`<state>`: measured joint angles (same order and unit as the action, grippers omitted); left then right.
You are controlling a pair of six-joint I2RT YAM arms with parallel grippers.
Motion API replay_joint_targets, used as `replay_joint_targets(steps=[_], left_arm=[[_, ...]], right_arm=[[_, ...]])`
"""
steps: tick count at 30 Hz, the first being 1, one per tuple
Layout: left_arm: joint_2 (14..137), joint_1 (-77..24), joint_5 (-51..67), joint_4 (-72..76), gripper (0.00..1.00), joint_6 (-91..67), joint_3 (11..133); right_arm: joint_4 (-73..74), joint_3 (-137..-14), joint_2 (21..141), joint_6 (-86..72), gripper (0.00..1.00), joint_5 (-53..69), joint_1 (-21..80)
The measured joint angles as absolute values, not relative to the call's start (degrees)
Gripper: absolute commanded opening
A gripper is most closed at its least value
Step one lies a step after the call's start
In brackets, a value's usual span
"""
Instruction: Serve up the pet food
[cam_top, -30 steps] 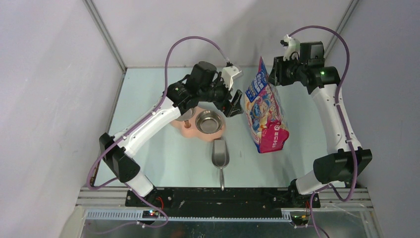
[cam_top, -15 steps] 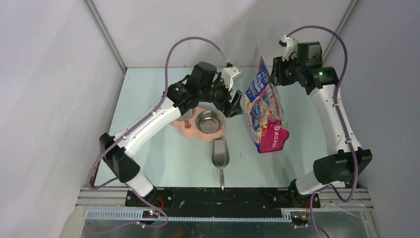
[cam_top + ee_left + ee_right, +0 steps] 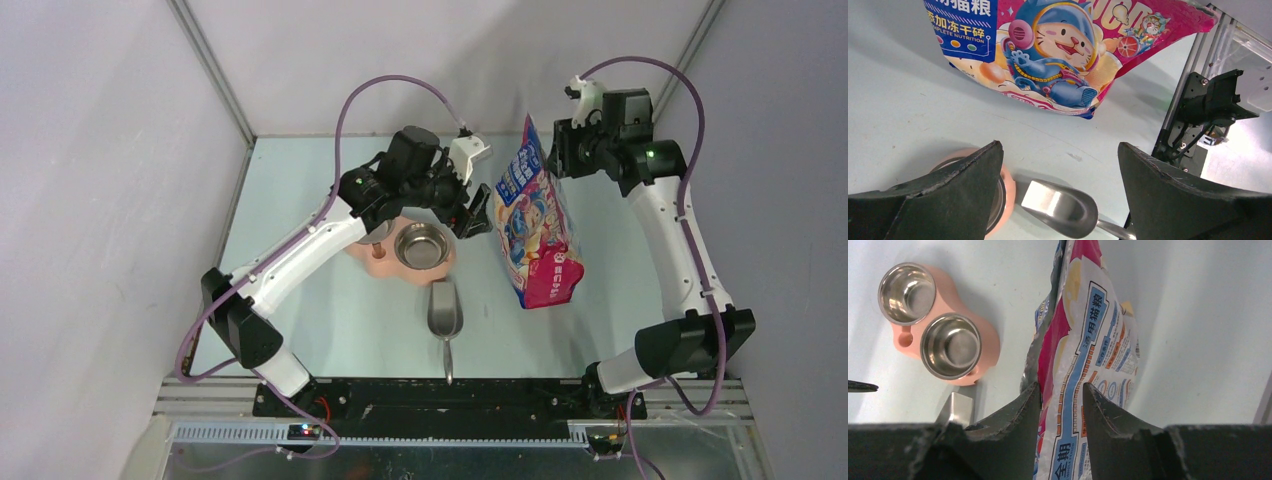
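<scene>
No kibble shows in any view; the pet food is hidden. The blue-pink cat-food bag stands on the table and leans. My right gripper is part open at the bag's top edge. My left gripper is open and empty just left of the bag, above the right end of the pink feeder. The feeder's two steel bowls look empty. The grey metal scoop lies in front of the feeder; it also shows in the left wrist view.
The pale table is walled by grey panels at the back and both sides. A black rail with the arm bases runs along the near edge. Purple cables loop above both arms.
The right arm has shifted slightly at the bag's top. The left gripper has stayed in place.
</scene>
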<state>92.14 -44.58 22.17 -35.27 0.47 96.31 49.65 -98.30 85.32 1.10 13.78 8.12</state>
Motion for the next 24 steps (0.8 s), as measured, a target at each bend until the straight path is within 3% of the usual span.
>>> replay_joint_targets(steps=[12, 20, 24], left_arm=[[92.27, -44.73, 19.62, -34.89, 0.91, 0.08, 96.44], [97.1, -44.27, 9.82, -32.8, 0.84, -6.59, 103.53], [100.44, -43.24, 7.92, -29.02, 0.81, -14.06, 108.42]], right_arm=[[49.71, -97.56, 85.54, 1.54, 0.39, 13.26, 9.1], [49.12, -99.15, 87.77, 3.97, 0.18, 6.04, 11.46], [49.36, -100.14, 88.79, 4.45, 0.16, 5.76, 11.44]])
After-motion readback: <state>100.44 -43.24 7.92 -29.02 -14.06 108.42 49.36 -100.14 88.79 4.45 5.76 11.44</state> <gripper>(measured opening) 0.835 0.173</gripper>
